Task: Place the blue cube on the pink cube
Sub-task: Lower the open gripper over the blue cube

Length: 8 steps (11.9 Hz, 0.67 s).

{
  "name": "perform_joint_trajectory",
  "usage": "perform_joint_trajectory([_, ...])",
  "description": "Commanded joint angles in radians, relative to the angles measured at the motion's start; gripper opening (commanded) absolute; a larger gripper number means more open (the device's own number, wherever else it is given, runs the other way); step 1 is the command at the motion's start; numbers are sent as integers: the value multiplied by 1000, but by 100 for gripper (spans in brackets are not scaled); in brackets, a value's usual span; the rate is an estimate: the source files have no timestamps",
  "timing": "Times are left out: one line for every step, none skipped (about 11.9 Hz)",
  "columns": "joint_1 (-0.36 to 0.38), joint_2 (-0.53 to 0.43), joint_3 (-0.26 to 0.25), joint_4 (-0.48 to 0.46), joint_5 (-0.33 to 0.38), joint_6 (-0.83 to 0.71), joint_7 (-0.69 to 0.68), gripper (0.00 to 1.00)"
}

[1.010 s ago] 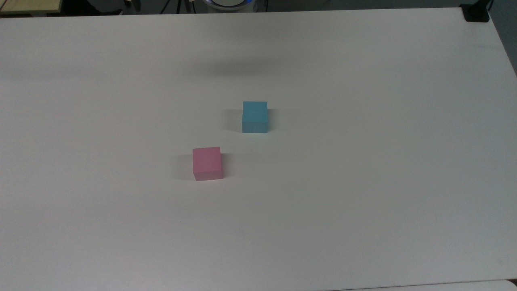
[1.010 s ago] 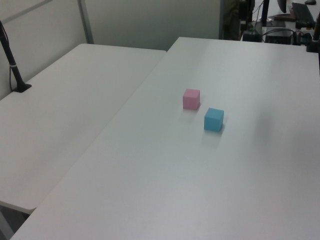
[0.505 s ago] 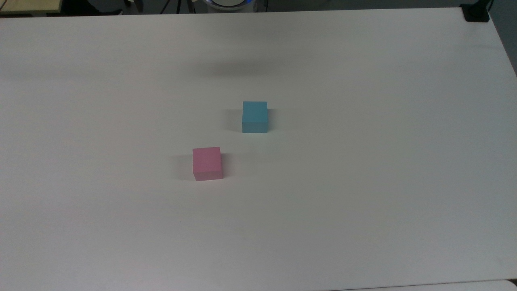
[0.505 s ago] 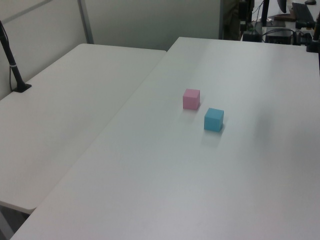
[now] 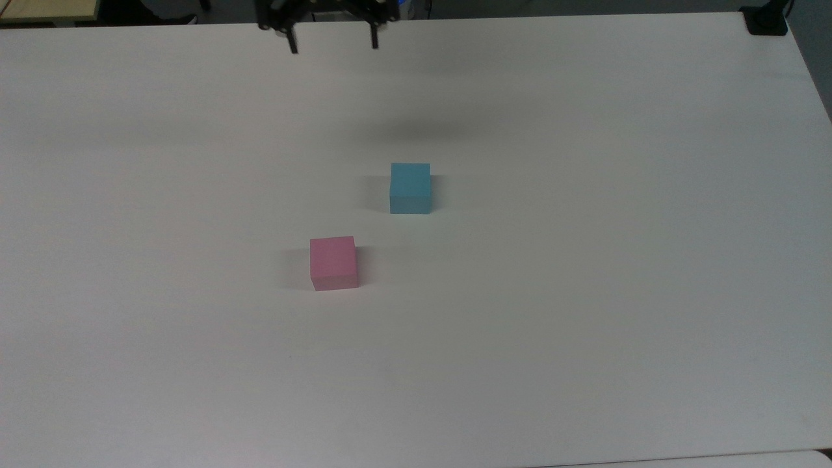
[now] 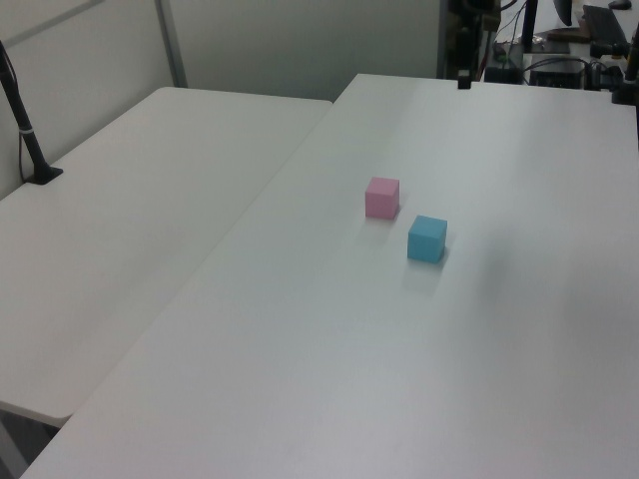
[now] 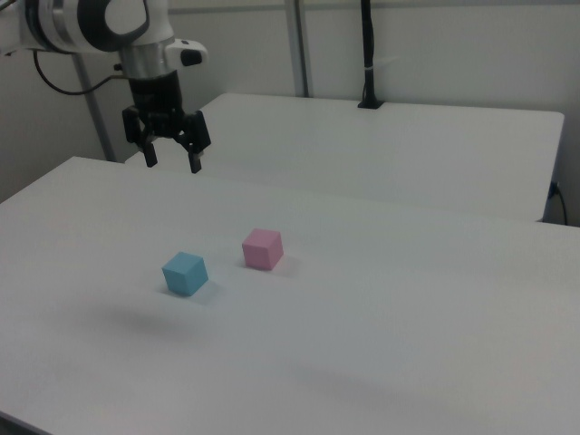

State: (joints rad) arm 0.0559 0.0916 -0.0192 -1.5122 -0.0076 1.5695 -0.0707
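Note:
The blue cube (image 5: 410, 187) (image 6: 426, 239) (image 7: 185, 273) rests on the white table near its middle. The pink cube (image 5: 333, 262) (image 6: 381, 197) (image 7: 262, 248) sits on the table a short gap away, below and left of it in the top view. My gripper (image 5: 332, 44) (image 7: 171, 162) hangs open and empty high above the table, well clear of both cubes, at the top view's upper edge. In the left view one dark finger (image 6: 463, 78) pokes in at the top.
The white table (image 5: 585, 292) is bare around the cubes. A second white table (image 6: 120, 230) (image 7: 408, 145) adjoins it, with a black pole clamped on it (image 6: 25, 130) (image 7: 368, 54). A black clamp (image 5: 766, 19) sits at the top view's upper right corner.
My gripper has come into the top view at the upper edge, where it was out of sight before. Its shadow on the table has shifted right. Neither cube has moved.

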Motion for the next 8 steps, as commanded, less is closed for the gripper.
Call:
perform_joint_trajectory([-2, 36, 123, -58, 14, 99, 178, 100])
perform_joint_trajectory([-17, 57, 166, -80, 14, 119, 189, 100])
perform_joint_trajectory([-53, 75, 224, -101, 12, 147, 195, 100])
perform_joint_trajectory([-82, 85, 261, -138, 12, 183, 195, 100])
perform_joint_trajectory([-80, 95, 268, -195, 11, 251, 198, 100])
perform_joint_trajectory([-76, 117, 274, -250, -9, 336, 227, 100])
perform_joint_trajectory([-71, 152, 274, -284, -50, 390, 250, 100])
perform_joint_trajectory([-70, 187, 274, -295, -96, 420, 281, 100])
